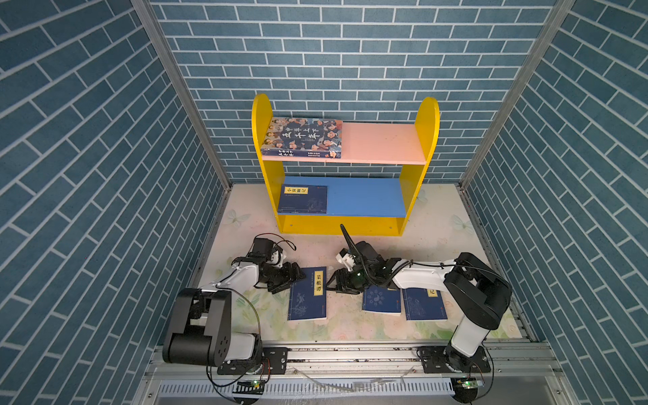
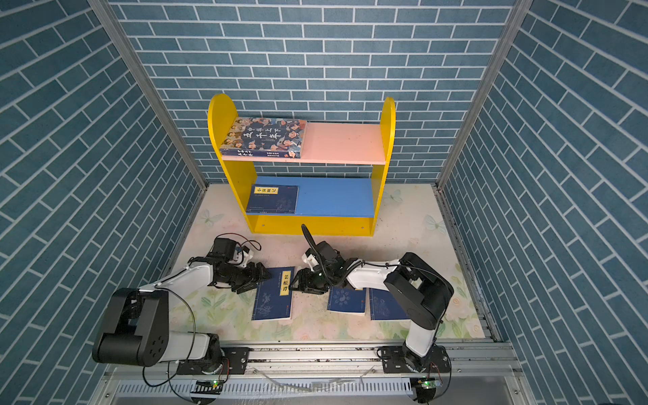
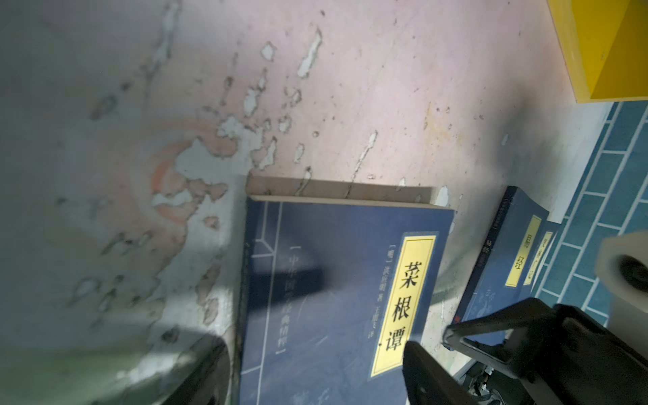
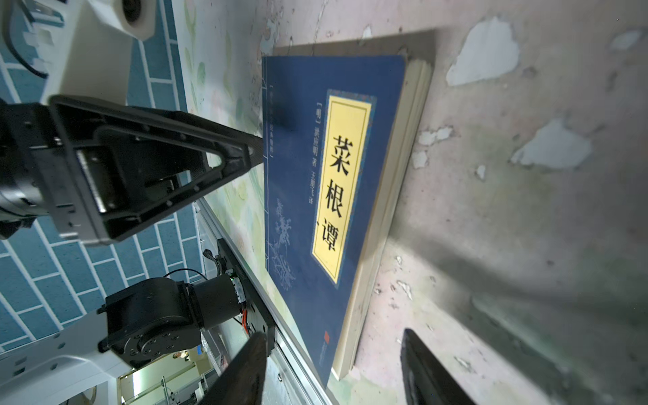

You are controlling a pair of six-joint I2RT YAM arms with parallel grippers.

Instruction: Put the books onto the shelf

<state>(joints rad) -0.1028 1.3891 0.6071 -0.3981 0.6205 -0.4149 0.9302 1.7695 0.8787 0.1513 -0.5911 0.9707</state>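
Closest to the lens in both top views, the aluminium rail (image 1: pixel 350 352) carries both arm bases. From it the left arm (image 1: pixel 235 275) folds low and reaches rightward. The right arm (image 1: pixel 420 273) bends over and reaches leftward. Their wrists face each other across a navy paperback (image 1: pixel 308 301) lying flat, cover up, on the floral table (image 1: pixel 350 328).

The left gripper (image 1: pixel 294 280) has its jaws spread, and in the right wrist view one of its fingertips (image 4: pixel 254 149) meets the book's spine edge. The right gripper (image 4: pixel 333 336) stands with jaws apart at the page edge, clasping nothing; contact there cannot be told.

A second navy paperback (image 1: pixel 382 303) and a third navy paperback (image 1: pixel 422 306) lie flat side by side to the right, partly covered by the right arm, their labels mostly hidden.

On the shelf (image 1: pixel 426 126), a fourth navy paperback (image 1: pixel 303 200) lies at the left end of the blue lower board (image 1: pixel 368 196). The cartoon-face book (image 1: pixel 303 138) lies at the left end of the pink upper board (image 1: pixel 382 143).

The left wrist view cuts off the first paperback's near end, and one left finger is a blur.
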